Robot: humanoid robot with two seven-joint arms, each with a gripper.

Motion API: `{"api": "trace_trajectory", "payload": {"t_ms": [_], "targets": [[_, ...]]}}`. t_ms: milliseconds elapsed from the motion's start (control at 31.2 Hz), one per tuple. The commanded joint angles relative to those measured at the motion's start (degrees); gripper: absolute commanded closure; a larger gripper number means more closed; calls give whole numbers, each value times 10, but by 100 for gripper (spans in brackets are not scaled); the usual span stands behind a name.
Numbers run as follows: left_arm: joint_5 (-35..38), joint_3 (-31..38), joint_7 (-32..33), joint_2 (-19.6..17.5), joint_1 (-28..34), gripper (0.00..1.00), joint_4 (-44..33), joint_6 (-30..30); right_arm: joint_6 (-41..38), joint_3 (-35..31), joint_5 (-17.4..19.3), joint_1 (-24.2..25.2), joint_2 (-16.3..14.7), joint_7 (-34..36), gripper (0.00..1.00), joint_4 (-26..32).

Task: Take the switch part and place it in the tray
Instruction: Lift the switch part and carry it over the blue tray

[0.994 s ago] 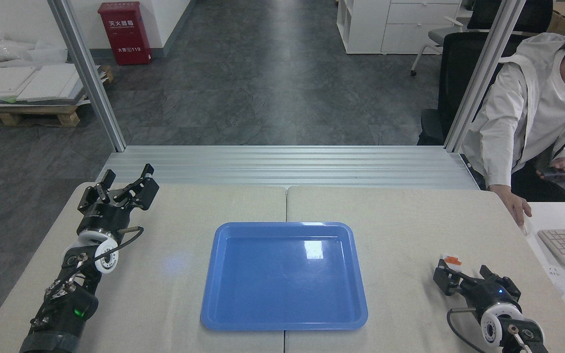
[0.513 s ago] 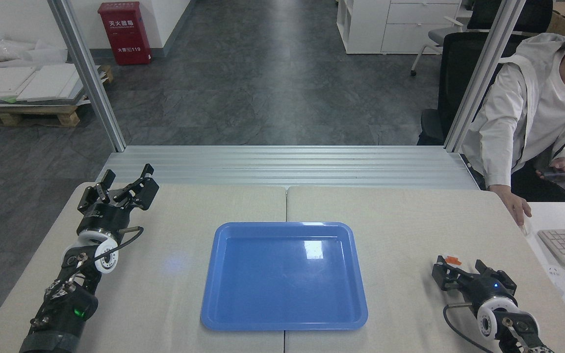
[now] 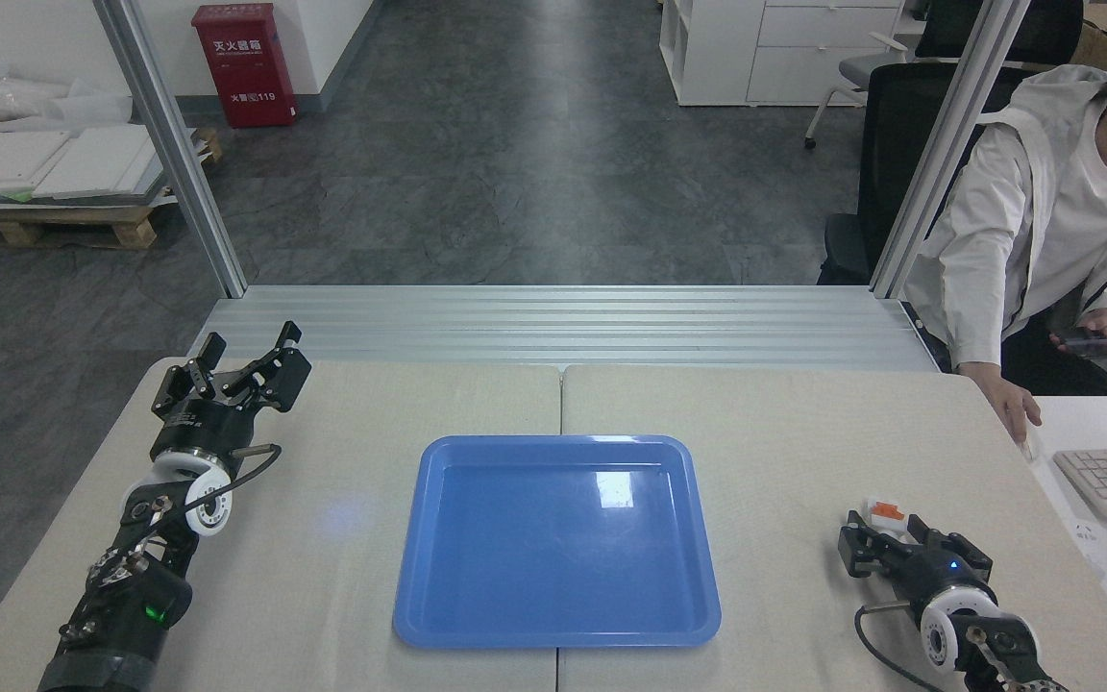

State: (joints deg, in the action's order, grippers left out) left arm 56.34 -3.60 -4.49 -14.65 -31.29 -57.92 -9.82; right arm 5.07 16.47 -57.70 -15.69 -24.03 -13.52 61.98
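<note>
Right pincer [image 3: 885, 544] half-hiding switch part [image 3: 884, 509]

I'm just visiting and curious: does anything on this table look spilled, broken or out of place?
Nothing looks spilled or damaged. The blue tray sits square and empty mid-table. The small switch part lies on the table far to the right, with the right gripper around it. The left gripper rests open, away from everything.

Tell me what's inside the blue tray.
Nothing: the tray shows only bare blue floor with a light reflection. The switch part lies on the table at the right gripper, its lower end hidden by the fingers.
</note>
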Motion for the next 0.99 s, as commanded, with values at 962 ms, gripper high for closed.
{"api": "trace_trajectory", "payload": {"t_ms": [962], "targets": [[0, 0, 0, 1, 0, 0, 0, 0, 16, 151, -99, -25, 162, -12, 85, 179]]}}
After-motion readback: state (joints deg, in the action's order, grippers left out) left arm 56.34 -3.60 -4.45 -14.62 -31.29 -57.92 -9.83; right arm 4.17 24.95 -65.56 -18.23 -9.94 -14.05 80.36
